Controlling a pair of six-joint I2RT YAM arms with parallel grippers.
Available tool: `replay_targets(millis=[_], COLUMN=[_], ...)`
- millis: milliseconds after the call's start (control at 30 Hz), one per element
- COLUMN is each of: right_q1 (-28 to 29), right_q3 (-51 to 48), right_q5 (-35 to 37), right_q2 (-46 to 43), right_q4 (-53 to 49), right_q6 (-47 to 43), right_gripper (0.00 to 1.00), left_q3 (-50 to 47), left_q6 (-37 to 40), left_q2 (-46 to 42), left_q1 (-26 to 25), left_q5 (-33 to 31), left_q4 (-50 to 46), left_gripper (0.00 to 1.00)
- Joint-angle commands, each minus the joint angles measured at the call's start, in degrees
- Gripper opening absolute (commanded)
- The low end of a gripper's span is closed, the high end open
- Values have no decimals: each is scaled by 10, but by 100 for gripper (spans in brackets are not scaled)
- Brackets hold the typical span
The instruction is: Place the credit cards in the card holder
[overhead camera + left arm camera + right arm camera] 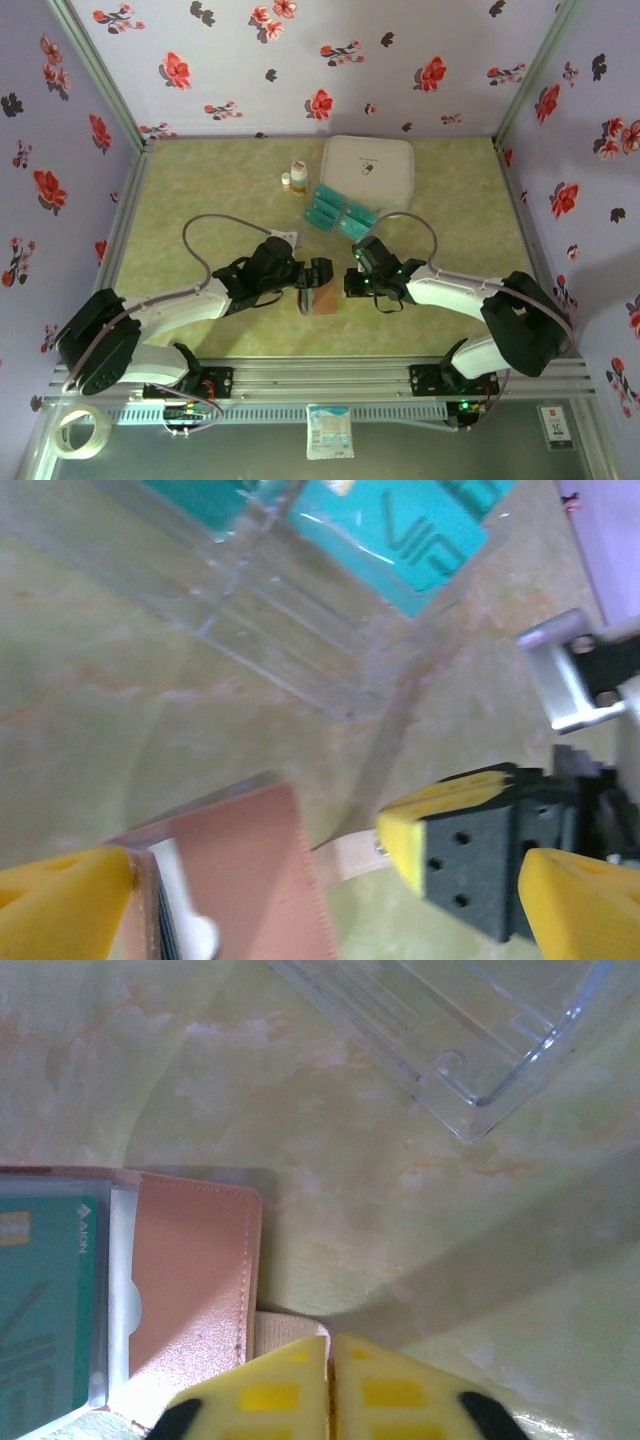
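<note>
From above, a brown wallet [318, 298] is seen lying on a green table [200, 200]; the left gripper [316, 272] is poised at the wallet's far edge and the right gripper [350, 283] just to its right; teal cards [340, 213] are gathered in a clear tray [312, 200] beyond the wallet, with a white case [368, 170] farther beyond.

From the left wrist, the left gripper's yellow fingers [60, 900] are spread wide, released; the wallet is set between them, against the left one; a pale strap [350, 858] is stretched from the wallet to the right gripper's tip.

From the right wrist, the right gripper's fingertips [270, 1395] are drawn almost together at the strap's end; whether the strap is pinched cannot be told; one card [45, 1300] is tucked under the wallet's clear pocket.
</note>
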Motion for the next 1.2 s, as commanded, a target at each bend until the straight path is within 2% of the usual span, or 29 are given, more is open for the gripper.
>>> replay_targets(millis=[0,133,267,533,767,967,1167], right_q1=[-8,-19,-35,-51,-54,-54,-42], right_q3=[2,1,-28,-88,-106,-105,-106], right_q5=[3,15,21,27,13,-18,-67], right_q2=[-14,-52,-111,-218,-246,-264,-260], right_q4=[-11,-45,-67,-89,-87,-67,-4], right_q6=[-1,-6,-2,14,22,26,61], right_gripper=[18,30,34,34,34,34,30], left_q3=[21,23,23,26,31,56,75], left_q6=[-23,-37,-49,-76,-111,-83,-56], left_q2=[31,62,91,150,187,147,104], left_q1=[-14,-28,-41,-73,-118,-111,-77], left_q5=[6,-5,-15,-50,-141,-156,-140], left_q4=[48,70,86,114,81,17,-35], left_gripper=[100,100,100,100,100,100,100])
